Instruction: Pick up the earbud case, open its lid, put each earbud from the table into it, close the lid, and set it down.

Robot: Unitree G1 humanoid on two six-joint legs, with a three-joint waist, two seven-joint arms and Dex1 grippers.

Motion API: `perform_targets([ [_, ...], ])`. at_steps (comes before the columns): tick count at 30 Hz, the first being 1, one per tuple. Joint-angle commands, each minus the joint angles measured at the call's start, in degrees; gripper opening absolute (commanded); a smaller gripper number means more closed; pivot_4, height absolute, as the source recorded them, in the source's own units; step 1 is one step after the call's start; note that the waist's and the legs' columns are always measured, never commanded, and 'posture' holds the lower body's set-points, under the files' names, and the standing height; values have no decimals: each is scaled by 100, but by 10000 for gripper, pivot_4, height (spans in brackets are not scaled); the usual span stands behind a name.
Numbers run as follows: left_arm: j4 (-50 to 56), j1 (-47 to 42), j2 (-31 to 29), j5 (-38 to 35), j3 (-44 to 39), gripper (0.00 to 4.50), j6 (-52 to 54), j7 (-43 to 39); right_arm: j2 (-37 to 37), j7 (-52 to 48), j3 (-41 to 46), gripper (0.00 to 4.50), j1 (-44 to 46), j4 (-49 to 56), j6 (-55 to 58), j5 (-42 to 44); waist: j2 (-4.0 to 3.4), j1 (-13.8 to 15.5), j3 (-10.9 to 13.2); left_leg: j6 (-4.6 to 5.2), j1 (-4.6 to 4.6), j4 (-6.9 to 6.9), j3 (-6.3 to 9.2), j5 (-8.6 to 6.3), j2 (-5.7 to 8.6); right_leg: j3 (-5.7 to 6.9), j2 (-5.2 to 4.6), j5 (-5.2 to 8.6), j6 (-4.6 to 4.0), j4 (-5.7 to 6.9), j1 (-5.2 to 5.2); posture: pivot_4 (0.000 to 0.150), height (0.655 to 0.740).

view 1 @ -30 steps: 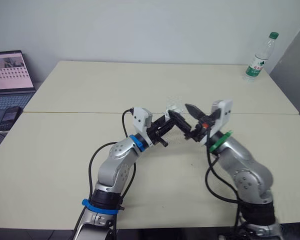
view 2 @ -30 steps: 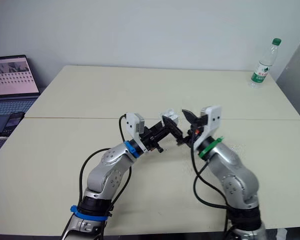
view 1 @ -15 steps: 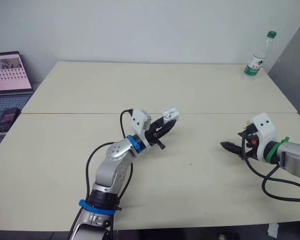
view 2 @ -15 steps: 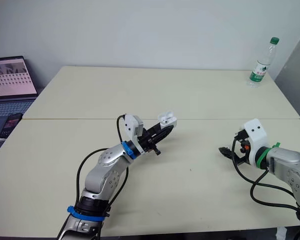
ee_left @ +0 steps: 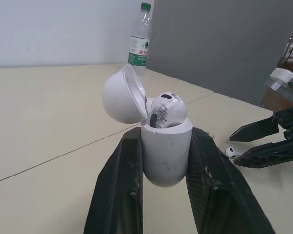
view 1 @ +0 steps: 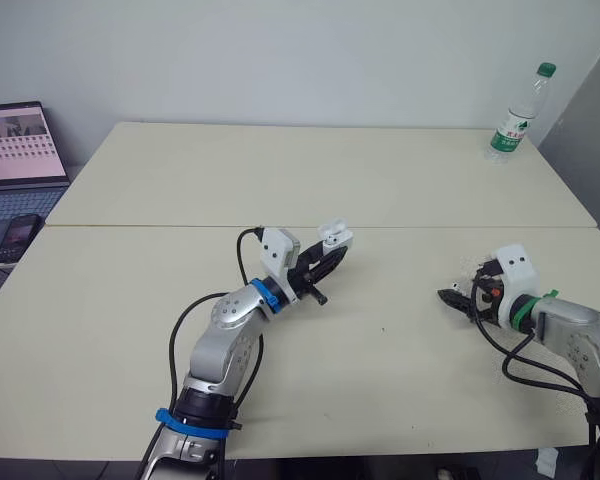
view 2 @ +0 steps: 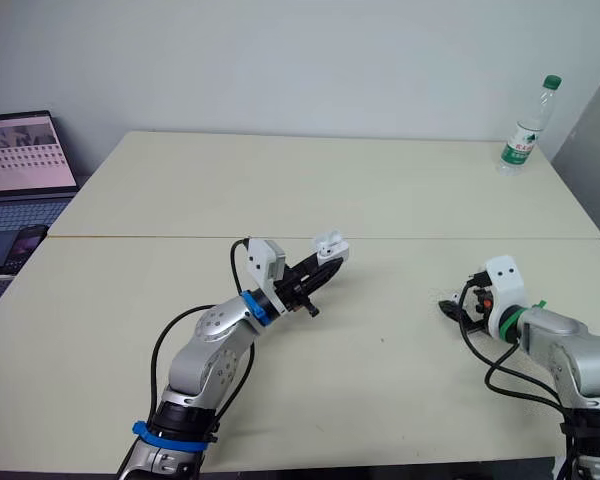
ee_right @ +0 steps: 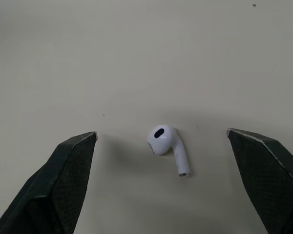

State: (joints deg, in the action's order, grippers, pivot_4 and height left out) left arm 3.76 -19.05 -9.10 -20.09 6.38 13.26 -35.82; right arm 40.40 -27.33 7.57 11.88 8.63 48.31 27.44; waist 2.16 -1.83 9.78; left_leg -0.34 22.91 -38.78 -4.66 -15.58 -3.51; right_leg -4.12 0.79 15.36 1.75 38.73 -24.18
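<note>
Left gripper (ee_left: 166,132) clamps the open case (ee_left: 165,155); lower the spread right gripper (ee_right: 161,132) squarely astride the earbud (ee_right: 163,141), closing gently.

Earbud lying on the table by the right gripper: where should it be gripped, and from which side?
Probably the rounded head of the earbud, from above: it lies flat on the table, and the thin stem offers less to pinch. The open right gripper faces it, fingers spread to either side.
</note>
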Motion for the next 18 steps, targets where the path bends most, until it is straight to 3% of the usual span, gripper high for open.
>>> perform_targets([
  [1, 162, -94, -5, -8, -21, 7896, -148, -49, -10, -343, -76, 41046, -167, -85, -636, -250, 0, 0, 0, 0, 0, 0, 0, 0, 0, 1, 0, 0, 0, 0, 0, 1500, 7362],
  [2, 151, -99, -5, -5, -20, 7896, -156, -53, -44, -395, -88, 39246, -230, -173, -811, -322, 0, 0, 0, 0, 0, 0, 0, 0, 0, 0, 0, 0, 0, 0, 0, 1500, 7362],
  [10, 114, -128, -20, 11, -9, 7896, -166, -69, -382, -593, -54, 9740, -428, -586, -1680, -583, 0, -8, -1, 0, -9, -1, -7, 0, -1, 0, 2, -2, -2, 8, 3, 1500, 7362],
  [12, 123, -122, -25, 17, -6, 7896, -161, -68, -335, -668, -53, 4344, -465, -611, -1788, -678, -1, -7, -1, 0, -11, -1, -6, 0, -1, 0, 2, -2, -2, 12, 3, 1500, 7362],
  [18, 197, -55, -41, 22, -12, 7896, -136, -47, 501, -1735, -119, 4400, -712, -216, -2106, -781, -3, 10, -1, 0, -8, -4, -7, 0, 3, 1, 0, -12, -18, 10, 3, 1500, 7362],
])
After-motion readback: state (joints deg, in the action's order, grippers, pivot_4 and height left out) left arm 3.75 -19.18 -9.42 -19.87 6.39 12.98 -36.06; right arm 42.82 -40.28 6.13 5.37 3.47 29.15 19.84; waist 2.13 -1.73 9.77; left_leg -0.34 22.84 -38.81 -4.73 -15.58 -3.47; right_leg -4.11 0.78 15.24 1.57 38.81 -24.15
